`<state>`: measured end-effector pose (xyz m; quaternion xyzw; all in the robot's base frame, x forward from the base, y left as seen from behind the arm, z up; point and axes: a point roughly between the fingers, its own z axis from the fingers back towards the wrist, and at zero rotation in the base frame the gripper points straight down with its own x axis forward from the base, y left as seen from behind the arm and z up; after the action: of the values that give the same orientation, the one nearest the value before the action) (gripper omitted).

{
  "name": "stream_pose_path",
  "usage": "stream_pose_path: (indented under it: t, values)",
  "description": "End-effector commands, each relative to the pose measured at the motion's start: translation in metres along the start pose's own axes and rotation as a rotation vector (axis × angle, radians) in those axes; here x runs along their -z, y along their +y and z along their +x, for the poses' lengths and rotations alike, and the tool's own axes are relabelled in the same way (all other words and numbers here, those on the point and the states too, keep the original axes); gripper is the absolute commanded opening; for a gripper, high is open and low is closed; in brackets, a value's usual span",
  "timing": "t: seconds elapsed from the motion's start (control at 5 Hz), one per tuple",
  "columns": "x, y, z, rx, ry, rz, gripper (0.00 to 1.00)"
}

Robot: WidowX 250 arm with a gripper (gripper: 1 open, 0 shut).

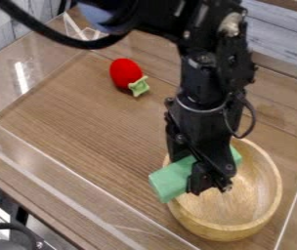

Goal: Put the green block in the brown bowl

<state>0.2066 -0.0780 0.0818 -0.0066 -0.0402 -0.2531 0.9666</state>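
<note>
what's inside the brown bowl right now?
Nothing visibly resting inside the brown bowl: the exposed floor is bare wood. The gripper, shut on the green block, hangs over its left rim and hides that part of the interior.

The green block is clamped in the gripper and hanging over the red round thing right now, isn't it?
Not quite. The camera view shows the green block clamped in the gripper, but it hangs over the near-left rim of the brown bowl, not over the red round object, which lies apart on the table farther back.
</note>
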Motion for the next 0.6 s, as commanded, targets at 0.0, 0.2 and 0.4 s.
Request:
stream_pose_path:
  t: [0.0,0.2,0.4]
  values:
    - [-0.0159,-0.0036,0.0079,-0.063,-0.048,0.013,0.00]
    - [-0.0230,-0.0107,0.0113,-0.099,-0.046,0.009,0.00]
    - [-0.0228,-0.0111,0.0068,-0.126,-0.056,0.003,0.00]
